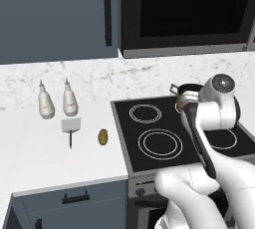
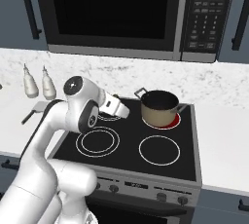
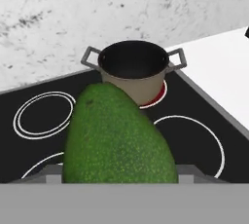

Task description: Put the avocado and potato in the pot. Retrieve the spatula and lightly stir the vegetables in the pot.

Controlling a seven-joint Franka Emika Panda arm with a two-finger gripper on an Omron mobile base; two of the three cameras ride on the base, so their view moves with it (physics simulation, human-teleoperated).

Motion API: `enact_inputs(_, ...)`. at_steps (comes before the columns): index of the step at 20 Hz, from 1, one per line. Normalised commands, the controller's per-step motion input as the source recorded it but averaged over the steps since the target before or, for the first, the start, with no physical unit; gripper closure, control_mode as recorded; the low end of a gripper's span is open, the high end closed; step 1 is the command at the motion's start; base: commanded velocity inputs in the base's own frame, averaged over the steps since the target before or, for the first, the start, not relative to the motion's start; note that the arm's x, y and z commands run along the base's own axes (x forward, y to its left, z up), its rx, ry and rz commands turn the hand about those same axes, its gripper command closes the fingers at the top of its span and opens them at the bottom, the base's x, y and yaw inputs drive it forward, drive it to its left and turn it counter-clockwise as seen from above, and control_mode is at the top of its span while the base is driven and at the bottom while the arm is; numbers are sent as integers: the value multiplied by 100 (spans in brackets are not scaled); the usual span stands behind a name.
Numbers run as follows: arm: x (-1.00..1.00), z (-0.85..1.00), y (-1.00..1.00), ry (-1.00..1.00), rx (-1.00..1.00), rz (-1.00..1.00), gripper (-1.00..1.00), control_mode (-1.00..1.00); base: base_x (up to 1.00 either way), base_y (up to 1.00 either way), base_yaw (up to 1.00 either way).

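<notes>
The avocado (image 3: 116, 135), dark green and speckled, looms large in the hand view, and my gripper (image 3: 120, 174) is shut on it. Beyond it the tan pot (image 3: 133, 72) stands upright on the back right burner, its dark inside holding nothing. From the right base view my gripper (image 2: 124, 111) hovers over the stove just left of the pot (image 2: 159, 107). On the white counter left of the stove, the tan potato (image 1: 103, 136) lies beside the spatula (image 1: 71, 127). My arm hides most of the pot (image 1: 185, 93) in the left base view.
Two white bottles (image 1: 46, 102) (image 1: 70, 99) stand at the back of the counter behind the spatula. The burner under the pot glows red (image 2: 176, 120). A microwave (image 2: 121, 13) hangs above the black stove (image 2: 126, 157). White counter continues right of the stove (image 2: 223, 140).
</notes>
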Motion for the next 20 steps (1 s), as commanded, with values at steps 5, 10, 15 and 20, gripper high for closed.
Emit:
enact_inputs(5,34,30,-80,-13,1,-4,100,-100,0,0,0)
enact_inputs(10,63,13,-49,-5,2,0,100,-100,0,0,0)
enact_inputs(15,79,1,-35,1,2,0,100,-100,0,0,0)
enact_inputs(20,70,-15,-19,7,0,0,100,-100,0,0,0)
